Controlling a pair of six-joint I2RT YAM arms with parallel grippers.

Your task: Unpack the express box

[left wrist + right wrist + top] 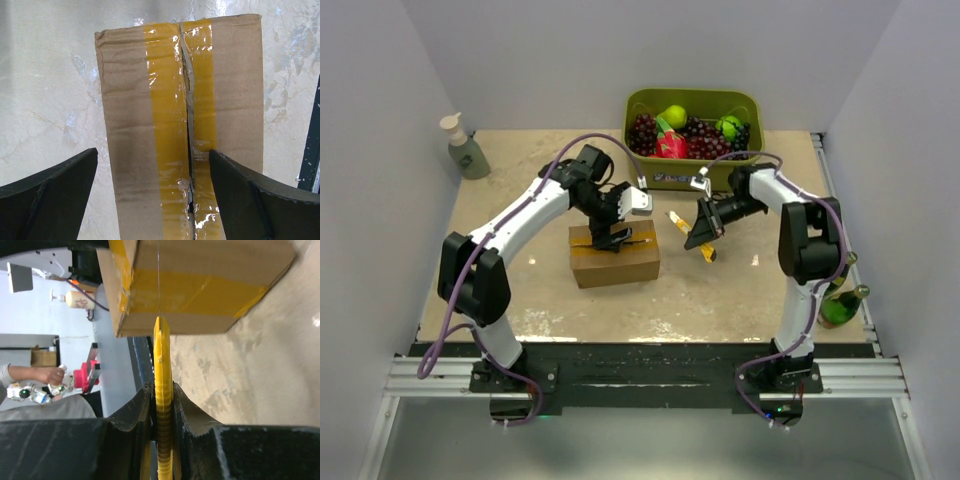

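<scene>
The express box (615,257) is a brown carton lying mid-table. In the left wrist view its top (135,100) carries a yellow tape strip (167,115), slit along the seam so the flaps part slightly. My left gripper (610,236) hovers over the box top, its jaws open and empty (152,152), one on each side of the seam. My right gripper (702,232) is just right of the box, shut on a yellow utility knife (161,365). The knife's tip points at the box's taped side (200,285). The knife also shows from above (708,252).
A green bin (692,102) of fruit stands at the back, behind both grippers. A soap dispenser (467,150) is at the back left. Two green bottles stand at the table's right edge.
</scene>
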